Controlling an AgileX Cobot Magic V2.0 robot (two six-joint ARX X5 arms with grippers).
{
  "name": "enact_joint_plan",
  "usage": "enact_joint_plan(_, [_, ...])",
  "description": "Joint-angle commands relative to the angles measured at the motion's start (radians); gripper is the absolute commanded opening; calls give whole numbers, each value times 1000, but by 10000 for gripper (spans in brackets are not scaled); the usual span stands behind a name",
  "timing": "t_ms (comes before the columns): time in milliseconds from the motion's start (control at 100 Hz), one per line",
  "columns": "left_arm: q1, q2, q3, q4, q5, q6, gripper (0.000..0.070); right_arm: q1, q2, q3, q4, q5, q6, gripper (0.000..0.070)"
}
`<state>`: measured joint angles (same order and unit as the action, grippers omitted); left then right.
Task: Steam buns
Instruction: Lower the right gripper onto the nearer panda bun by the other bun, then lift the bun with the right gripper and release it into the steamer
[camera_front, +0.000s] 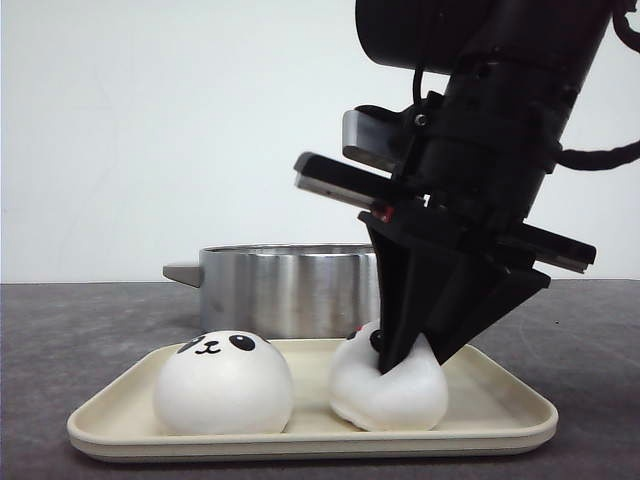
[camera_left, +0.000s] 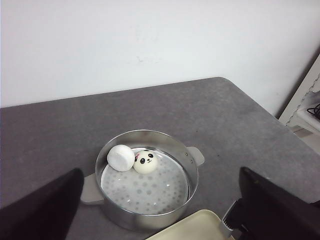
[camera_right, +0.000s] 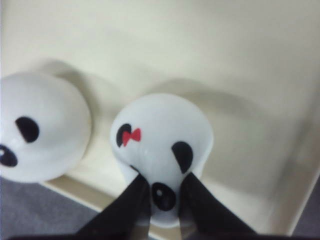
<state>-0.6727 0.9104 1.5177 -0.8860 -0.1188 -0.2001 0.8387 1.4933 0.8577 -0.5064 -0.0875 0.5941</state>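
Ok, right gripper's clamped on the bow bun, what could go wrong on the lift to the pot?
1. The right gripper pinches the face of the bun with the red bow, which is visibly squashed; it may slip out on the lift.
2. The other tray bun sits close by on the tray; a sideways swing could knock it.
3. Two buns already sit together at one side of the pot; dropping there could stack them.

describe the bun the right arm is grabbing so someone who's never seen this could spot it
Find the cream tray in front of the steel pot. Of its two buns, take the right bun, squeezed by the black right pincer. Unlike its neighbour, it has a red bow.
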Motion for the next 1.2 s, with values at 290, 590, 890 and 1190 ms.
enact_joint_plan(290, [-8,6,18,-12,-5,34,595,76,-150,181,35,16,-84,1])
enact_joint_plan(590, [-8,6,18,-12,-5,56,595,-2,-57,543,8,139,-266,1])
enact_joint_plan(890, [-8,5,18,-12,-5,53,595,-186,281,696,-82,139,-300,1])
enact_joint_plan(1190, [-8,5,18,-20,-4,49,595,-259,465,696,-101,129,-300,39])
